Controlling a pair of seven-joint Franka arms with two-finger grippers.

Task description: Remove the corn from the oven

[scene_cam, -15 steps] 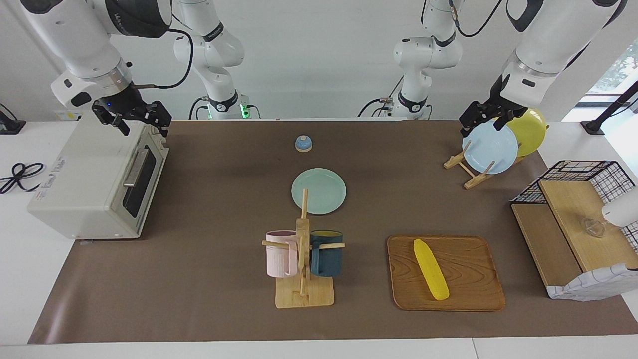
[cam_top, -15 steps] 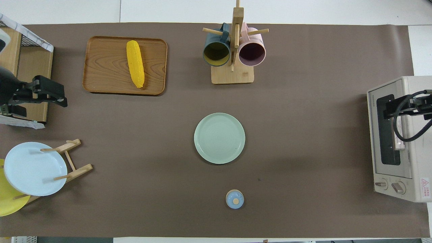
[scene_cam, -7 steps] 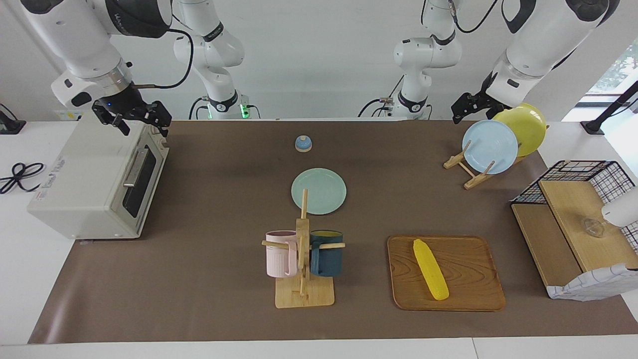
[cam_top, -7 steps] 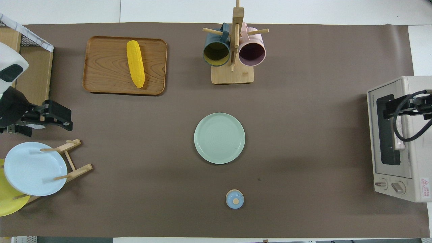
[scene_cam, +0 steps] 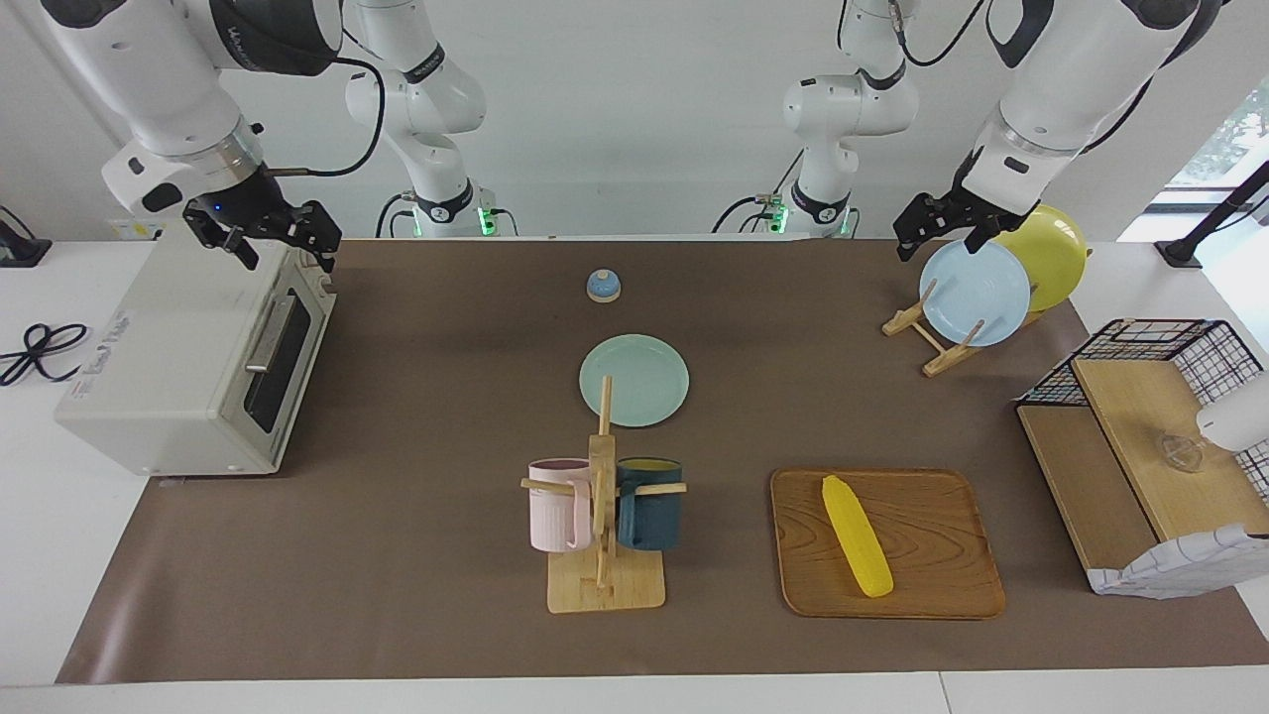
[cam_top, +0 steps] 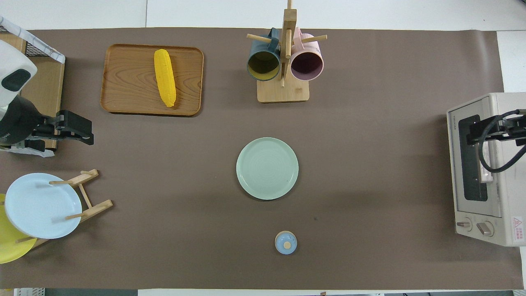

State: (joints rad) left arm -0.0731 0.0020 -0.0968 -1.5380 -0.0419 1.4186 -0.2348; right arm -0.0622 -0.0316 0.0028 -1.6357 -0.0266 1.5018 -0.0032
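The corn [scene_cam: 858, 535] [cam_top: 164, 77], a bright yellow cob, lies on a wooden tray [scene_cam: 942, 555] [cam_top: 123, 82] toward the left arm's end, farther from the robots than the plate rack. The off-white oven [scene_cam: 178, 347] [cam_top: 505, 164] stands at the right arm's end with its dark glass door closed. My right gripper [scene_cam: 268, 238] [cam_top: 472, 133] is open and empty, up over the oven's top front edge. My left gripper [scene_cam: 937, 233] [cam_top: 84, 131] is open and empty, up in the air over the mat beside the plate rack.
A mug tree [scene_cam: 603, 516] holds a pink and a dark blue mug. A green plate [scene_cam: 634, 380] lies mid-table, a small blue bell [scene_cam: 603, 286] nearer the robots. A plate rack [scene_cam: 942, 337] holds blue and yellow plates. A wire shelf [scene_cam: 1150, 436] stands at the left arm's end.
My left gripper has drifted a little from over the shelf's edge toward the table's middle, staying up in the air. The right arm, corn and oven have not moved.
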